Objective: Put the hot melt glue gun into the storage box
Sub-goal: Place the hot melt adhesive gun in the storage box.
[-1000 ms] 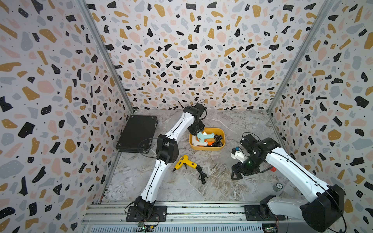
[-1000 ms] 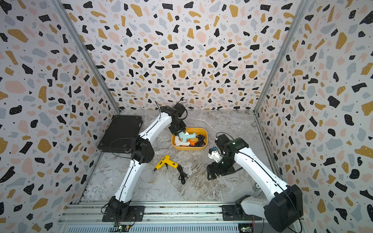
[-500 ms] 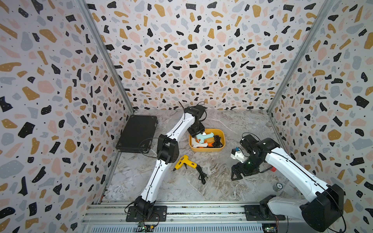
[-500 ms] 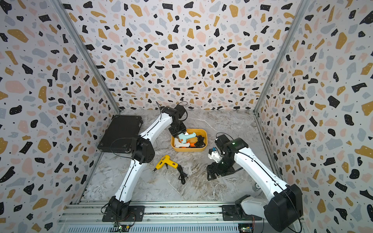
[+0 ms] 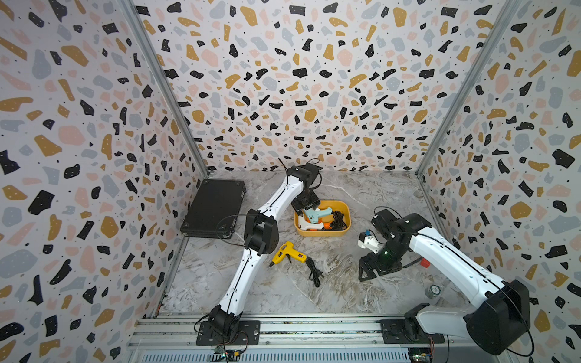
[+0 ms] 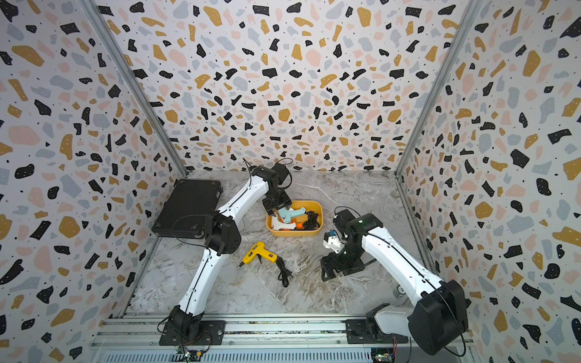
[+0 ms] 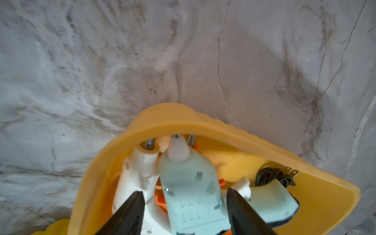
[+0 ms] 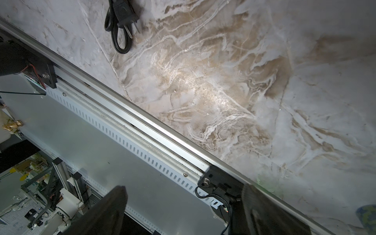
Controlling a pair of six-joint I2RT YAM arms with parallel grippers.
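Your left gripper (image 7: 184, 193) has just let go. Its jaws now stand apart on either side of the pale blue glue gun (image 7: 187, 173), with a gap on each side. That gun lies inside the yellow storage box (image 7: 162, 120), nozzle at the wall, beside a white glue gun (image 7: 140, 168), so this placement looks done. A yellow glue gun (image 5: 287, 254) lies on the table, just near of the box. Your right gripper (image 8: 183, 188) hangs wide apart and empty. Hard to make out: the blue gun's rear is cut off in the wrist view, and in both top views the gripper hides the box's far left corner.
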